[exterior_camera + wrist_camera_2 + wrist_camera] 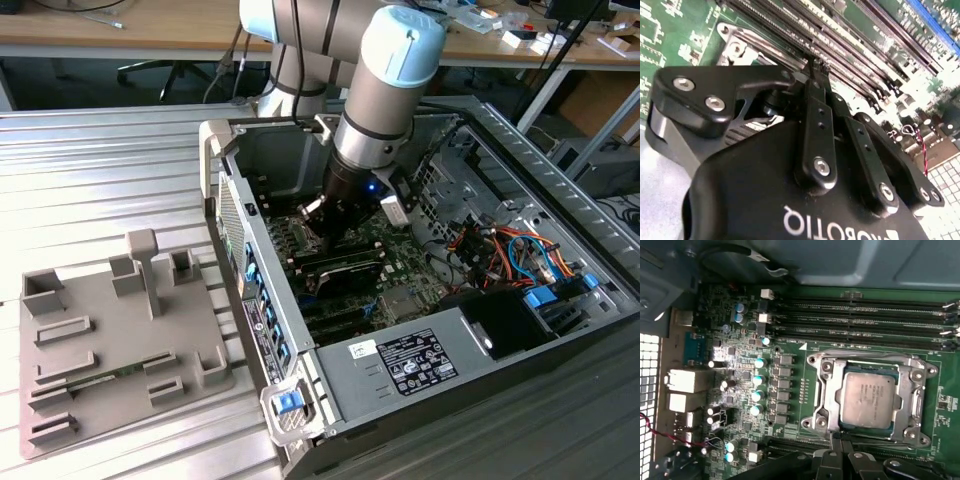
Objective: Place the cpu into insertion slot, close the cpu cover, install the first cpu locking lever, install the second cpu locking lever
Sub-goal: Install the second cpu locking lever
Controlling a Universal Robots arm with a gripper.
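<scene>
Down inside the open computer case [480, 330], the gripper [815, 70] is sitting low over the green motherboard [790, 347], its black fingers [819, 130] drawn together to a narrow point that is touching the edge of the socket frame. They are pressed closed, and I cannot make out anything pinched between them. In the first wrist view, the fingertips [837, 442] are meeting the rim of the cpu cover [822, 390], which is lying flat around the cpu [867, 399]. The chip is already sitting in the insertion slot [900, 400], its silvery face showing through the cover's window. Beside the socket, 4 long memory slots [865, 317] are running along the board. The exterior view is giving the wider picture: the arm [385, 90] reaching down into the case, and a grey fixture tray [100, 350] lying on the ribbed metal table [90, 170] to the exterior view's left.
</scene>
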